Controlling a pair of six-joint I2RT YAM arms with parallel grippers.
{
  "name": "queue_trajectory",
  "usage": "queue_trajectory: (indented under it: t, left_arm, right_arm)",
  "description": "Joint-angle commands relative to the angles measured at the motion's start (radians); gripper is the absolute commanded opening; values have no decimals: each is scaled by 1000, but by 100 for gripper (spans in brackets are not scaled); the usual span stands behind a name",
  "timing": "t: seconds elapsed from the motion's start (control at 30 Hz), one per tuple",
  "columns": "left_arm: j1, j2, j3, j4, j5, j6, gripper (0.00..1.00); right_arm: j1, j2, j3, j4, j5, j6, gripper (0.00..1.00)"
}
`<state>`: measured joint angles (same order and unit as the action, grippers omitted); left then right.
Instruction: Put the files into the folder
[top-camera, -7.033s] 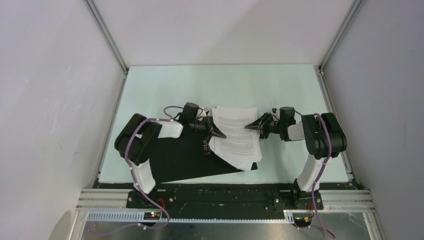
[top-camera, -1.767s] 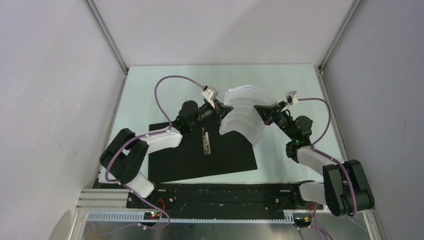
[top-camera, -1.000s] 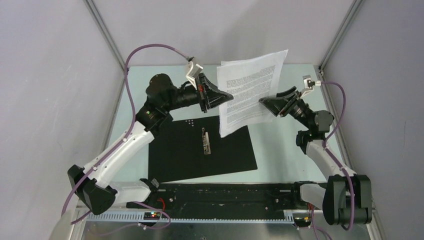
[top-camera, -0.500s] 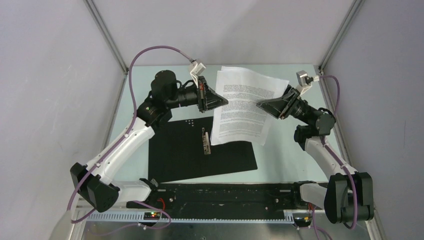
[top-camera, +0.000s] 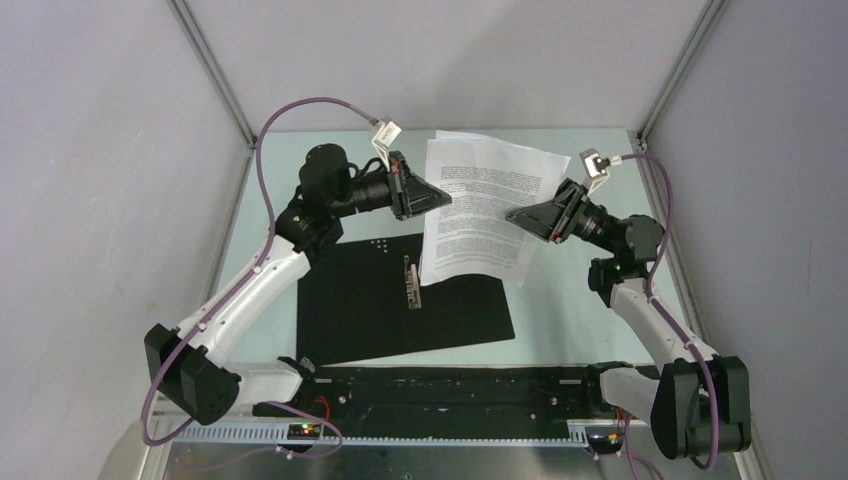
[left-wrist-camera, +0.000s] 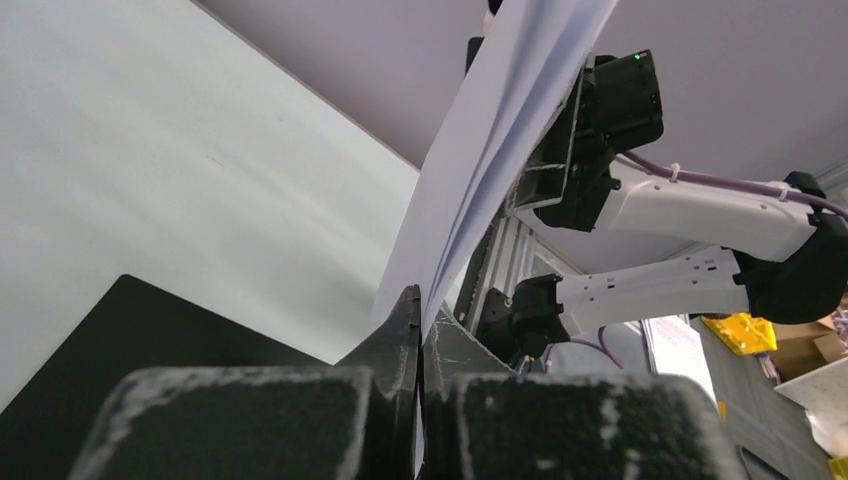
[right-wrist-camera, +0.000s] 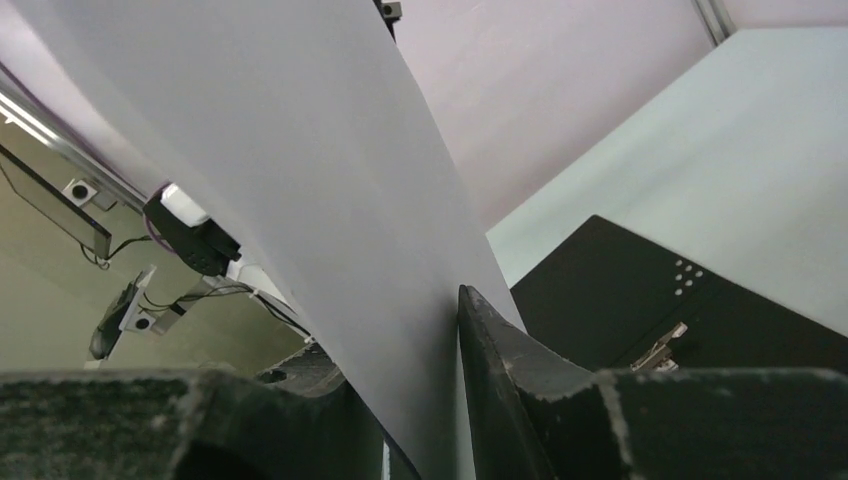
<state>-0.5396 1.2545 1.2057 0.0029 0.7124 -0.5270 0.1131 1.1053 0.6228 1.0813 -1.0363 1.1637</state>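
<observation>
The files (top-camera: 485, 215), white printed sheets, hang in the air over the far half of the table, and their lower edge overlaps the folder's far right corner. My left gripper (top-camera: 445, 200) is shut on their left edge; in the left wrist view its gripper (left-wrist-camera: 420, 300) pinches the files (left-wrist-camera: 480, 170). My right gripper (top-camera: 512, 215) sits at their right edge. In the right wrist view its gripper (right-wrist-camera: 400, 330) stands partly open, with the files (right-wrist-camera: 300, 150) slanting through the gap against one finger (right-wrist-camera: 480, 340). The folder (top-camera: 380, 320) lies open, black side up, with its metal clip (top-camera: 411, 283) showing.
The pale green table (top-camera: 300, 170) is fenced by white walls with metal posts (top-camera: 215, 75) at the corners. The arms' base rail (top-camera: 430, 395) runs along the near edge. The folder's clip (right-wrist-camera: 665, 345) shows below in the right wrist view.
The files have come up and tilted steeper over the folder's far edge. Both grippers moved higher with them. The right jaws have narrowed around the sheet edge.
</observation>
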Motion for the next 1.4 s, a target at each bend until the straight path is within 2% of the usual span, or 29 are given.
queue_trajectory:
  t: [0.0,0.17,0.2,0.23,0.3,0.33,0.37,0.4,0.43,0.5,0.57,0.7,0.83,0.97,1.13,1.37]
  left_arm:
    - [12,-23,-7,100,17,-51,0]
    - [19,-32,-29,130,15,-79,0]
    - [21,-31,-32,132,16,-79,0]
    - [21,-30,-34,131,16,-79,0]
    - [22,-25,-50,129,3,-86,0]
    - [26,-24,-70,126,-8,-91,1]
    - [26,-22,-85,116,-42,-101,4]
    - [26,-20,-117,107,-101,-119,12]
    - [26,-18,-137,80,-138,-133,14]
    - [26,-4,-200,54,-245,-172,20]
    - [20,21,-269,41,-352,-223,32]
    - [4,136,-374,20,-500,-279,42]
    - [4,193,-429,-73,-611,-264,50]
    - [7,120,-518,-107,-736,-261,58]
    - [11,46,-577,-133,-823,-285,63]
    - [37,31,-612,-144,-854,-307,57]
  right_arm:
    - [13,-33,-3,-97,17,-95,34]
    - [19,-35,-5,-182,27,-150,27]
    - [19,-38,-5,-192,30,-155,23]
    - [19,-39,-4,-199,35,-159,12]
    - [16,-31,3,-230,37,-158,0]
    - [12,-18,32,-287,33,-168,0]
    - [8,13,58,-459,26,-238,0]
    - [5,37,120,-562,24,-292,0]
    - [5,94,175,-748,25,-372,0]
    - [7,195,224,-920,30,-446,0]
    - [35,294,239,-1000,58,-489,0]
    - [128,530,310,-1181,214,-629,0]
    - [167,761,367,-1242,273,-676,0]
    - [171,846,374,-1277,325,-714,0]
    - [180,849,382,-1317,385,-755,0]
    - [170,815,388,-1337,460,-766,0]
